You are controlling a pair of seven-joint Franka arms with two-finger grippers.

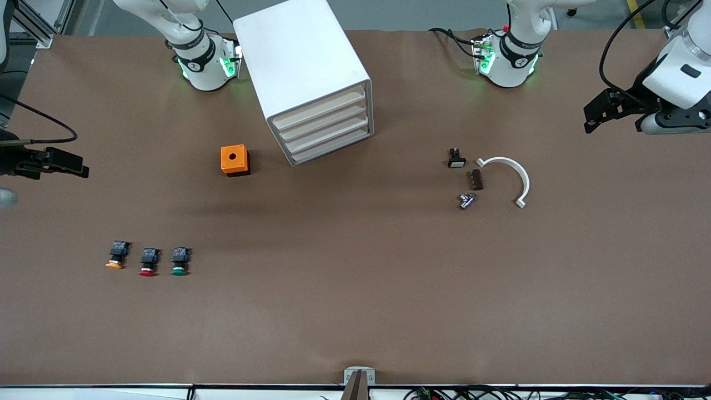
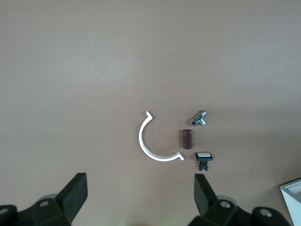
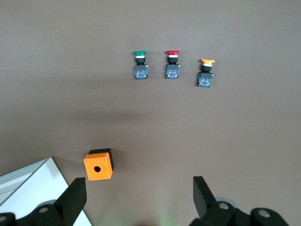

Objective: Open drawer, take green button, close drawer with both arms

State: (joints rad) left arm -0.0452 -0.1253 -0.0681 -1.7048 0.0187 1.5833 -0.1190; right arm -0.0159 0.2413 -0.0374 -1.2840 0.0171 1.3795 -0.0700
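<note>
The white cabinet [image 1: 303,61] stands between the two arm bases, and its four cream drawer fronts [image 1: 325,130] are all shut. The green-capped button [image 1: 179,262] lies on the table toward the right arm's end, beside a red-capped one [image 1: 148,263] and an orange-capped one [image 1: 115,257]. It also shows in the right wrist view [image 3: 140,65]. My right gripper [image 1: 58,163] is open and empty, up over the table's right-arm end; its own view shows it too [image 3: 138,197]. My left gripper [image 1: 599,115] is open and empty over the left-arm end, as its own view shows [image 2: 140,195].
An orange box with a hole [image 1: 234,160] sits beside the cabinet, toward the right arm's end. A white curved piece [image 1: 516,165], a brown block [image 1: 476,180], a metal fitting [image 1: 465,201] and a white-capped switch [image 1: 456,159] lie toward the left arm's end.
</note>
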